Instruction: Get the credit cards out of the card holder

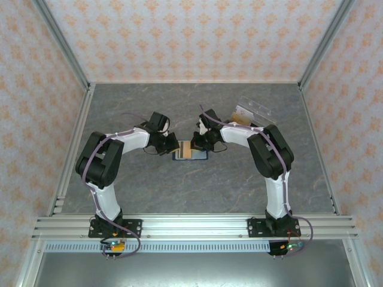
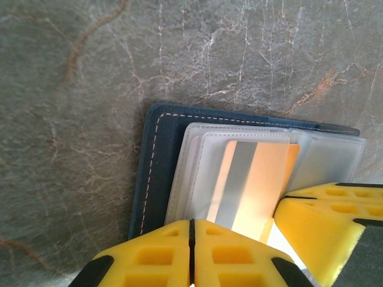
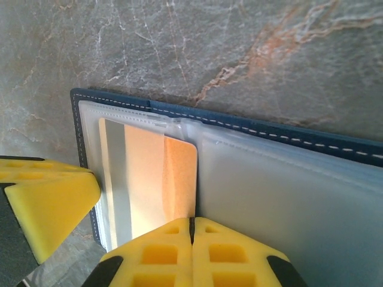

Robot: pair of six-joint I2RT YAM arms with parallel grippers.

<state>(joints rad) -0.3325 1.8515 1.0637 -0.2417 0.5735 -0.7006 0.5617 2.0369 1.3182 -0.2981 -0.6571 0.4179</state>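
- The left gripper (image 2: 191, 230) is being held with its yellow jaws pressed together, no gap showing along the seam. Its tip is sitting at the left end of the card holder (image 2: 152, 167). Whether a card edge is being nipped there cannot be told.
- The right gripper (image 3: 191, 226) is likewise being held shut. Its tip is being set down where the credit card (image 3: 149, 179) meets the clear sleeves (image 3: 287, 191), with nothing seen pinched.
- The credit card, orange with a silver stripe, is being carried in a sleeve pocket on one panel. A strip toward the fold looks bare of plastic, so it is being judged as partly slid out.
- The step in hand is being read as working this card free. One shut tip is best being used to pin the holder, while the other is being drawn flat along the pocket's length.
- Light pressure is being advised, lest the sleeve be buckled over the card.
- The holder is lying open at the middle of the table (image 2: 90, 78). The marbled surface is being judged slippery, so unpinned dragging is being risked.
- The clear plastic box (image 1: 251, 113) is standing well apart at the far right.
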